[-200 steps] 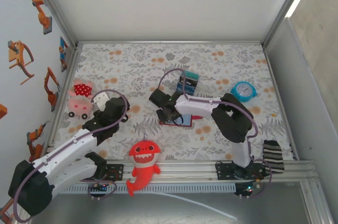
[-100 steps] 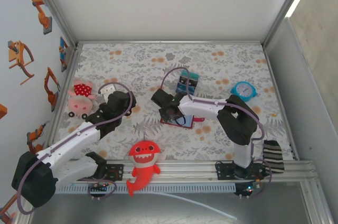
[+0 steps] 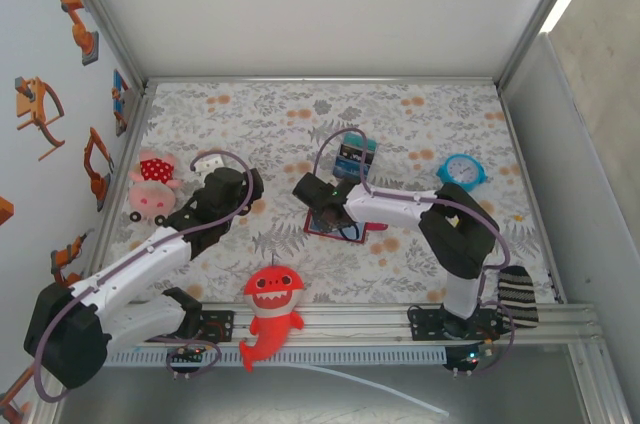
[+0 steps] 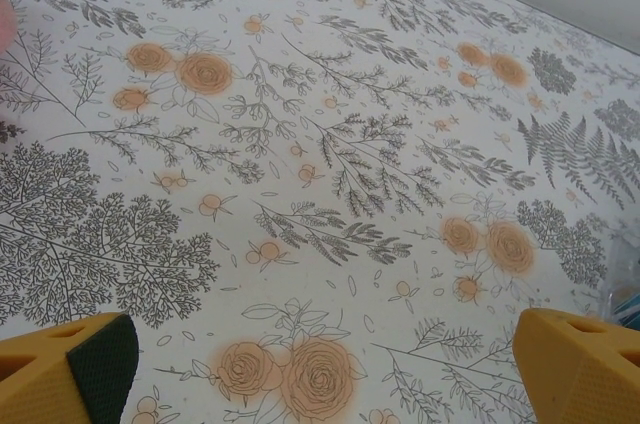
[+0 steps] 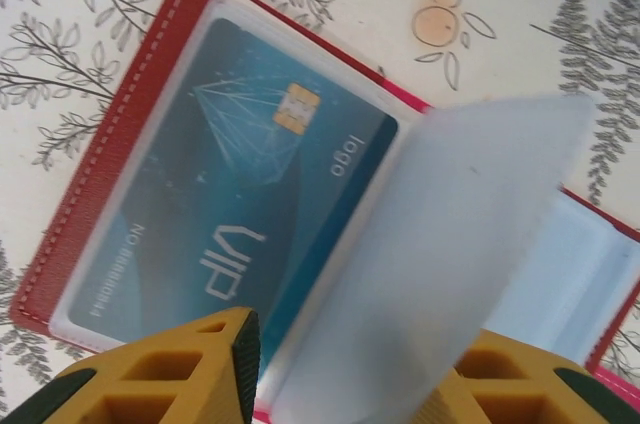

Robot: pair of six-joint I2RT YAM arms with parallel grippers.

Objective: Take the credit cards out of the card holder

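Note:
The dark red card holder lies open on the flowered cloth at mid-table. In the right wrist view its red edge frames a clear pocket with a teal credit card marked VIP inside. A frosted plastic sleeve stands up from the spine, between the fingers of my right gripper. The jaws are apart, and a gap shows beside the left pad. From above, the right gripper is low over the holder. My left gripper hovers to the holder's left, its fingers wide open over bare cloth.
A teal-blue-black striped block stands just behind the holder. A blue alarm clock sits at the right, a pink plush at the left, a red shark plush at the front edge, a striped sock at the front right.
The right jaws have spread wider and the gripper has edged right over the holder. The left arm has reached forward and to the right, towards the holder.

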